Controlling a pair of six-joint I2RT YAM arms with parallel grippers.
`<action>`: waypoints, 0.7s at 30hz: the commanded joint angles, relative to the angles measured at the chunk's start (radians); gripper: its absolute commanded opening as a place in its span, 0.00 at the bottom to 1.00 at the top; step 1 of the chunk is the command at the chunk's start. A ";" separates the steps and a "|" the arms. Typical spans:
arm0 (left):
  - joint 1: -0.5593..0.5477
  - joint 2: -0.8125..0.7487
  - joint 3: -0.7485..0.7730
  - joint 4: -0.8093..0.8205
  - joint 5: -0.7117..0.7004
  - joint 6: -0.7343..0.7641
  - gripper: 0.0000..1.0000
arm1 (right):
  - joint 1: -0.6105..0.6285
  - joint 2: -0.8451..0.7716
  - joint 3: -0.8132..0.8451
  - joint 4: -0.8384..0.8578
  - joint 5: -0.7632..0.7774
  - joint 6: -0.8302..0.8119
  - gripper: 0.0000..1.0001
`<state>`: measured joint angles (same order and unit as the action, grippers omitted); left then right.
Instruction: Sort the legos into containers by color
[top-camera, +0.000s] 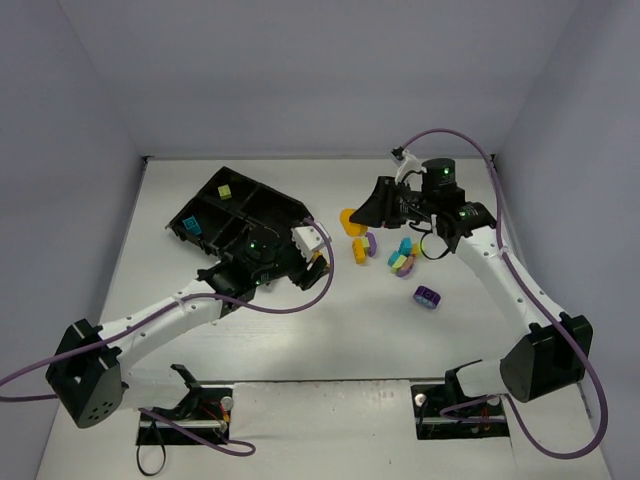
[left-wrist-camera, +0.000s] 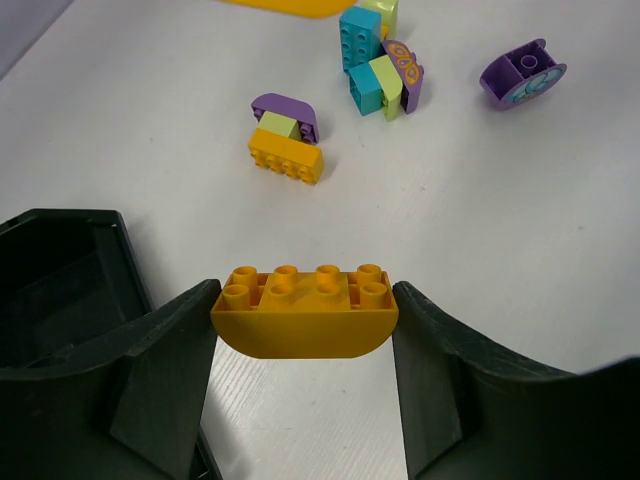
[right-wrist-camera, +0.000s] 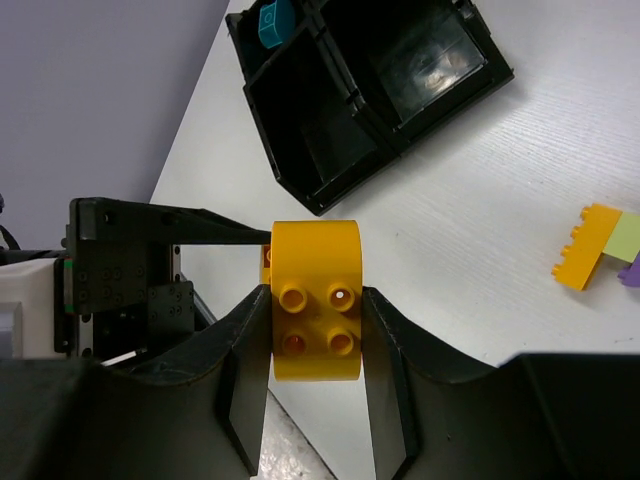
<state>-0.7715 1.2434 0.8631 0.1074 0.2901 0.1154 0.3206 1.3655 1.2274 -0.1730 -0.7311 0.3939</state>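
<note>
My white table (top-camera: 330, 340), with a tray and loose bricks on it.
The black tray (top-camera: 265, 200) sits angled at the far left. Right of it lie an orange-and-purple clump (top-camera: 361, 247), then a teal-and-green cluster (top-camera: 402, 259), and farthest from the tray, one purple brick (top-camera: 427, 296) alone.

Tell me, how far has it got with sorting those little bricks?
Early days. Done: one lime green brick and one teal brick sit in separate compartments of the black tray. In hand: the left end effector grips an orange curved brick, the right end effector an orange round brick. Left: a lone purple brick and mixed clusters on the table.
</note>
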 joint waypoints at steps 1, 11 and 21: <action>0.008 -0.036 0.014 0.044 -0.009 -0.014 0.24 | -0.008 -0.052 0.047 0.072 -0.007 -0.016 0.00; 0.161 0.074 0.160 0.034 -0.247 -0.068 0.23 | -0.031 -0.078 -0.009 0.070 0.078 -0.029 0.00; 0.322 0.367 0.444 -0.097 -0.318 -0.091 0.25 | -0.031 -0.088 -0.037 0.070 0.148 -0.038 0.00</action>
<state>-0.4774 1.5665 1.2209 0.0341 0.0235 0.0460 0.2951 1.3212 1.1908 -0.1669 -0.6136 0.3702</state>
